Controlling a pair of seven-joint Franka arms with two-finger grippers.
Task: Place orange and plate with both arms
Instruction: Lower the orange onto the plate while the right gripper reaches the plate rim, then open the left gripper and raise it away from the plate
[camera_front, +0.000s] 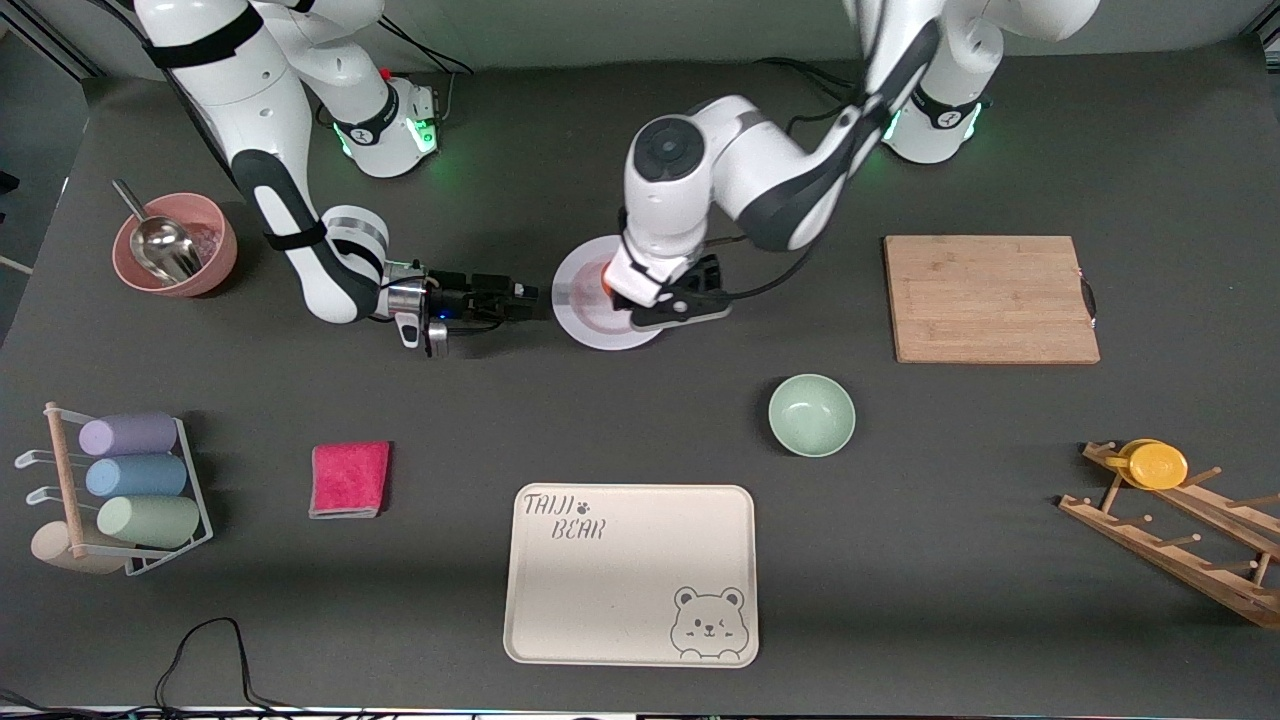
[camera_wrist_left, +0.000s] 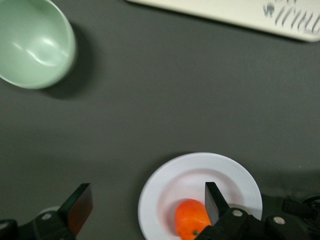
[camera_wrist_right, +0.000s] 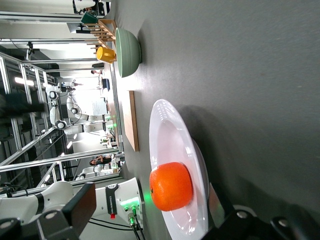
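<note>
Nearest the camera lies the cream bear-printed tray (camera_front: 630, 574), bare, with the pale green bowl (camera_front: 811, 414) just up at its one o'clock. Up the table from the tray, at its twelve o'clock, sits the white plate (camera_front: 585, 330) on the dark mat, and the orange (camera_wrist_left: 191, 219) is already resting on it, toward the rim that faces the robots' bases. So the fruit half looks done!

The left gripper (camera_wrist_left: 145, 207) hovers well above the plate, jaws spread wide and empty, not clasping the orange. The right gripper (camera_front: 512, 294) lies low at the plate's nine o'clock edge, reaching in sideways; its wrist view shows the fingers (camera_wrist_right: 80, 207) set wide apart with the plate rim between them, not yet closed on it.

My read: the orange is delivered and the plate's move is what's left, most likely toward the tray, though that's a guess. The wooden cutting board (camera_front: 990, 298) sits at the plate's three o'clock, untouched.
</note>
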